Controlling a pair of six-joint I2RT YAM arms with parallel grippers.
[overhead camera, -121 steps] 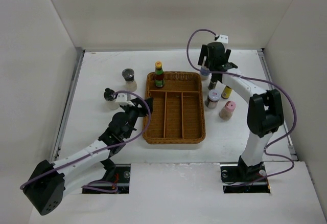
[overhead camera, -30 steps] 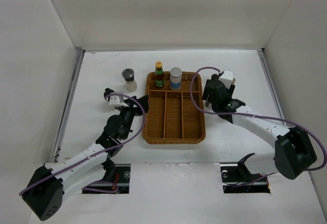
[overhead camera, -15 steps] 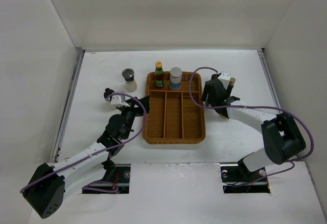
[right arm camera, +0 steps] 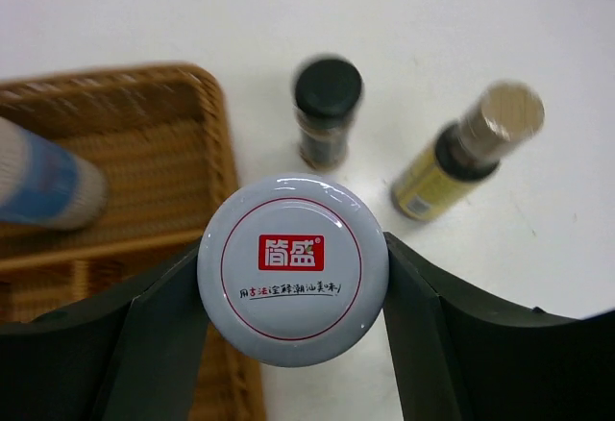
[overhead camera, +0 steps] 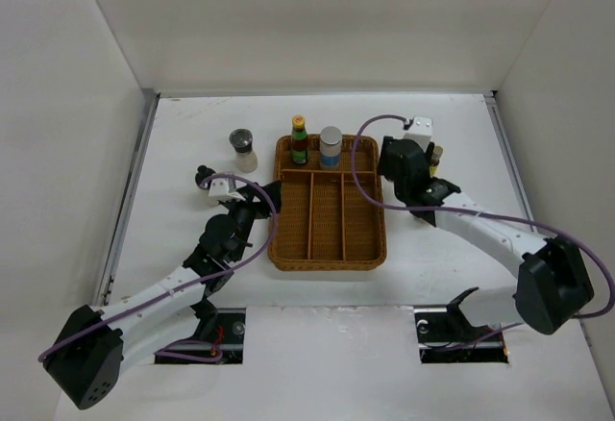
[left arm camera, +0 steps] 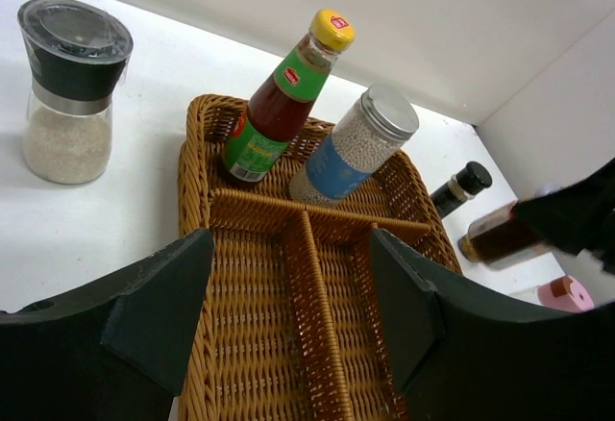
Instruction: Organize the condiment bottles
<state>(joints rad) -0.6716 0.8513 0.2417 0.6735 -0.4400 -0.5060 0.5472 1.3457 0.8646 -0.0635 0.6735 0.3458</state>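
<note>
My right gripper [right arm camera: 293, 282] is shut on a jar by its white lid with a red logo [right arm camera: 293, 265], held just right of the brown wicker tray [overhead camera: 327, 238]. In the top view this gripper [overhead camera: 402, 169] hides the jar. A green bottle with an orange cap [overhead camera: 299, 142] and a grey-lidded jar [overhead camera: 331, 145] stand in the tray's far compartment. A dark-lidded small shaker [right arm camera: 327, 113] and a yellow bottle [right arm camera: 461, 157] stand beyond the held jar. My left gripper [left arm camera: 293, 286] is open and empty over the tray's left side.
A dark-lidded clear shaker [overhead camera: 243, 149] stands left of the tray. A small dark bottle [overhead camera: 204, 176] stands beside my left wrist. A pink cap [left arm camera: 564, 293] shows at the right edge of the left wrist view. White walls enclose the table.
My right arm has set the grey-lidded jar in the tray's far compartment, come down on the white-lidded jar, and now shifts slightly up and left. My left arm has barely moved.
</note>
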